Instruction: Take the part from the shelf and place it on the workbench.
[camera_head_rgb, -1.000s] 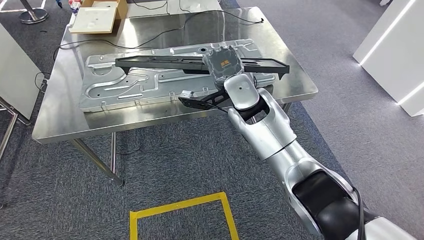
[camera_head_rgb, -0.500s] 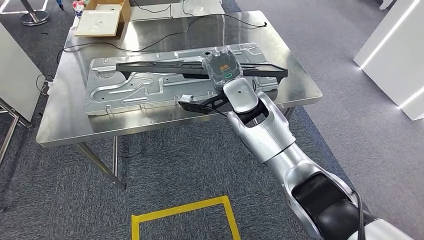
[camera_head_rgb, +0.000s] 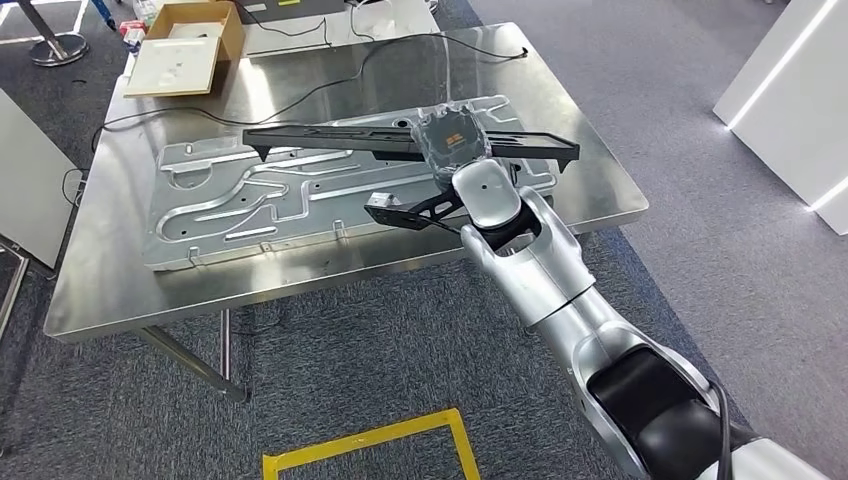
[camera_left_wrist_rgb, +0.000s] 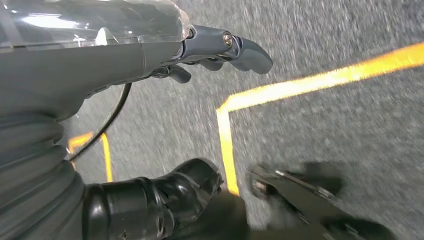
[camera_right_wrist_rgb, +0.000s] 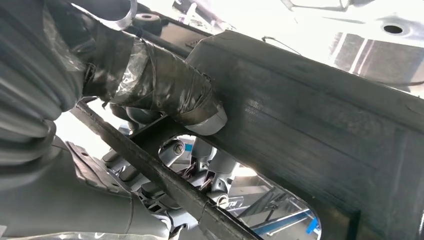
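Steel workbench (camera_head_rgb: 300, 60) on grey carpet, stamped metal panel (camera_head_rgb: 250, 205) lying across it, cardboard box (camera_head_rgb: 185, 45) far left, right hand (camera_head_rgb: 455, 140) gripping long black part (camera_head_rgb: 330, 140) above the panel, left hand (camera_left_wrist_rgb: 220, 47) empty, fingers loosely curled over yellow floor tape (camera_left_wrist_rgb: 227, 145).

matt black plastic part (camera_head_rgb: 340, 141), glossy steel workbench (camera_head_rgb: 120, 290)

The right hand (camera_right_wrist_rgb: 150, 100) grips the black part (camera_right_wrist_rgb: 320, 135), its taped thumb (camera_right_wrist_rgb: 170, 95) pressed on the part's broad flat face. A thin black bar of the part crosses beneath the thumb, the lighter grey fingers (camera_right_wrist_rgb: 210, 170) curled just behind that bar.
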